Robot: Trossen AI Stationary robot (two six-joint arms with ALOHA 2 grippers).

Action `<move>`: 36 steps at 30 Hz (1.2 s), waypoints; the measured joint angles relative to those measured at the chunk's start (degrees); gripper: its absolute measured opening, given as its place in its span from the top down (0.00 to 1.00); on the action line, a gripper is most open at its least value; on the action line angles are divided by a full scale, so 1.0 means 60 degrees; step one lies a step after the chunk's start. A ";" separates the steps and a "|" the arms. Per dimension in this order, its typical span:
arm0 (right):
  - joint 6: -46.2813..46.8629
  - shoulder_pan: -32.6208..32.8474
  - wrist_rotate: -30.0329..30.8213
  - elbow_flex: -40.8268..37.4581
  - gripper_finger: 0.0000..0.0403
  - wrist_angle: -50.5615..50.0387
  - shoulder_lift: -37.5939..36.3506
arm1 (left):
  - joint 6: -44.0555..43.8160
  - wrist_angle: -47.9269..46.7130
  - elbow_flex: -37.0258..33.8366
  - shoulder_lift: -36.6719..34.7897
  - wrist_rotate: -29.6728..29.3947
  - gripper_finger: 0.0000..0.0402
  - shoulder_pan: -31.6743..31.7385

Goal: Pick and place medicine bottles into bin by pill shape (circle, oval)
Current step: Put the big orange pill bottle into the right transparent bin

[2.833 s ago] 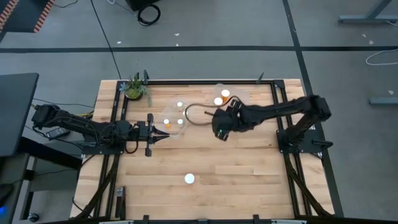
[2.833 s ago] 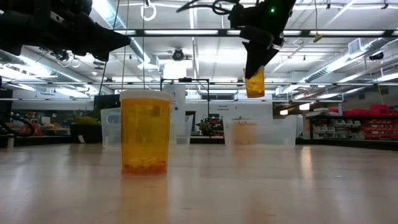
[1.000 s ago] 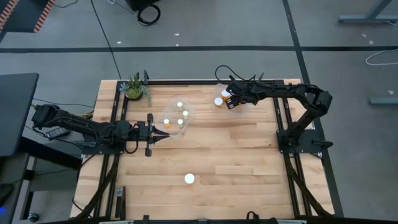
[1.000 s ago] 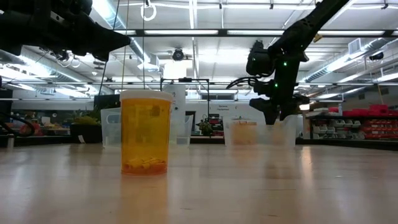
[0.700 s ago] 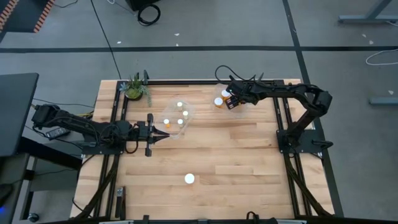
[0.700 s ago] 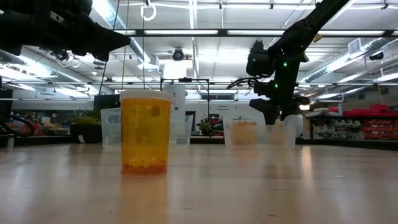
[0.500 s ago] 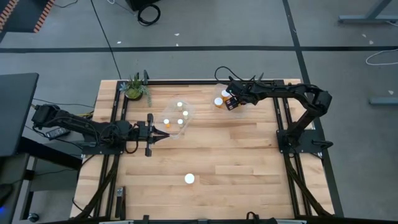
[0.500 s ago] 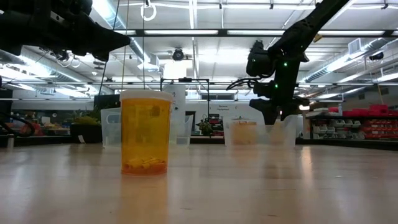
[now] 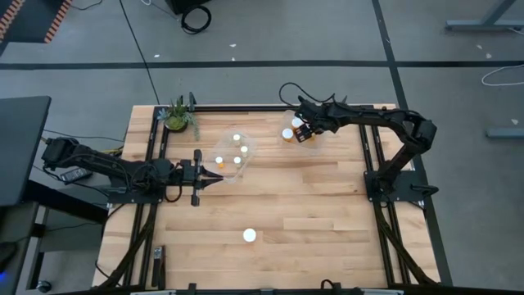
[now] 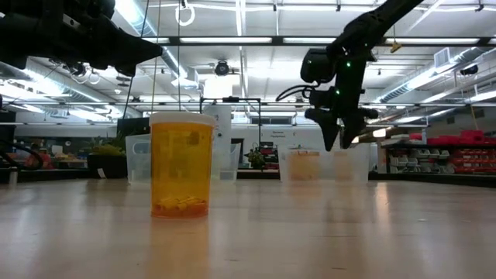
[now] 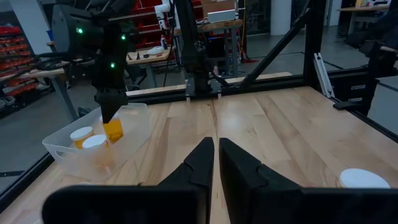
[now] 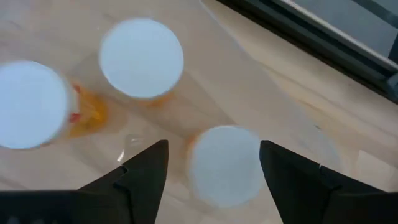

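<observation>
My right gripper (image 9: 304, 131) hangs open over the clear right bin (image 9: 280, 124) at the far side of the table. In the right wrist view its fingers (image 12: 144, 169) stand on either side of a white-capped amber bottle (image 12: 224, 165) without touching it. Two more bottles (image 12: 142, 57) (image 12: 28, 102) stand on the bin's floor beside it. One lone bottle (image 9: 250, 235) (image 10: 180, 165) stands on its base near the table's front. My left gripper (image 9: 217, 177) is shut and empty, level, beside the clear left bin (image 9: 232, 170), which holds four bottles (image 9: 243, 149).
A green potted plant (image 9: 178, 116) stands at the far left corner. A black frame rail (image 9: 246, 106) runs along the far edge. Bare wood lies between the bins and the lone bottle. The left wrist view shows the right gripper (image 11: 109, 112) above the right bin (image 11: 68, 152).
My right gripper has gone down to the right bin and toward the table's far edge. The bottle stays standing in the bin below it. My left arm has kept still.
</observation>
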 joint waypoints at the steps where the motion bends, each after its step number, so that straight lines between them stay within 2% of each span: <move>1: 0.0027 0.0032 0.0001 0.0119 0.35 -0.0095 0.0000 | 0.0000 -0.0001 0.0000 0.0000 -0.0001 0.92 0.0001; 14: -0.0158 0.1285 0.0001 0.1408 0.35 -0.0348 0.0000 | 0.0000 0.0000 0.0000 0.0000 -0.0002 0.90 0.0003; 24: -0.0107 0.2518 0.0005 0.1528 0.35 -0.0261 -0.0004 | 0.0000 -0.0001 0.0000 0.0000 -0.0004 0.93 0.0004; 32: 0.0272 0.3992 0.0018 0.1528 0.35 0.0019 -0.0004 | 0.0000 -0.0001 0.0000 0.0000 0.0000 0.91 0.0003; 36: 0.0509 0.4856 0.0335 0.1528 0.35 0.0246 -0.0004 | 0.0000 0.0000 0.0000 0.0000 -0.0001 0.90 0.0002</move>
